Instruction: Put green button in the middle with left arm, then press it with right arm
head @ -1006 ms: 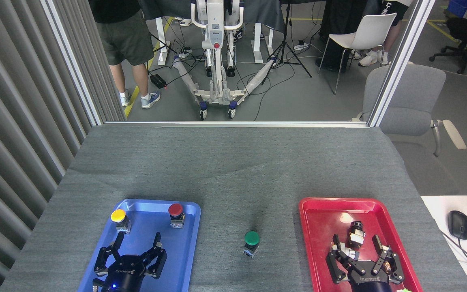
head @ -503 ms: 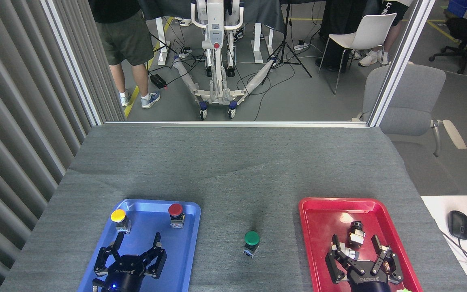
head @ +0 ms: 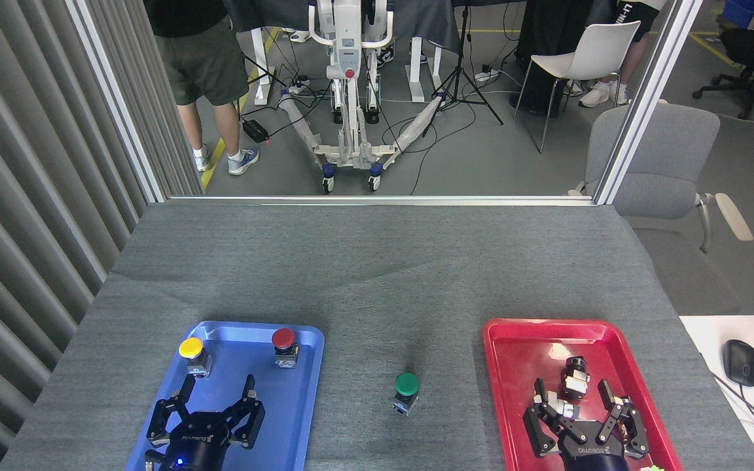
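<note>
The green button (head: 406,390) stands upright on the bare grey cloth in the middle (head: 377,288) of the table, between the two trays. My left gripper (head: 217,388) hangs over the near part of the blue tray (head: 298,418), fingers spread open and empty, well left of the green button. My right gripper (head: 571,395) is over the near part of the red tray (head: 514,366), open and holding nothing, to the button's right.
A yellow-capped button (head: 192,353) and a red-capped button (head: 284,345) stand at the far end of the blue tray. A small black part (head: 574,375) lies in the red tray just beyond my right fingers. People, chairs and a wheeled stand are beyond the table.
Both grippers have stayed almost still. The green button has not moved.
</note>
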Robot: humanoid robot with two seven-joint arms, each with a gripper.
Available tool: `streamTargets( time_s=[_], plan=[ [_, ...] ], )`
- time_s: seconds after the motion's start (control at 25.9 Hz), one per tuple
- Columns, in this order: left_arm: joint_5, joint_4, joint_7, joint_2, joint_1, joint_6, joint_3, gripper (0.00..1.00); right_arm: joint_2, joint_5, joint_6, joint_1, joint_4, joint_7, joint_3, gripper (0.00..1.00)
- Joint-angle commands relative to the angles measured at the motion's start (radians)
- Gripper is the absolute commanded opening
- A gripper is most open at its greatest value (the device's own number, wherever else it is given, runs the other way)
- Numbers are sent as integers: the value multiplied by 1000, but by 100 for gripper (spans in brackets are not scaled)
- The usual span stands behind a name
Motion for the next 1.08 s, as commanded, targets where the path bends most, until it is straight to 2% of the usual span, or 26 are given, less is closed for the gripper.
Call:
streamTargets(
  time_s=[0.0,1.04],
  plan=[
    [0,-2,0,0,0,-1,1,100,0,0,0,0,0,0,0,100],
    [0,-12,-3,0,-6,-2,3,100,3,0,8,-2,0,1,-1,100]
  ],
)
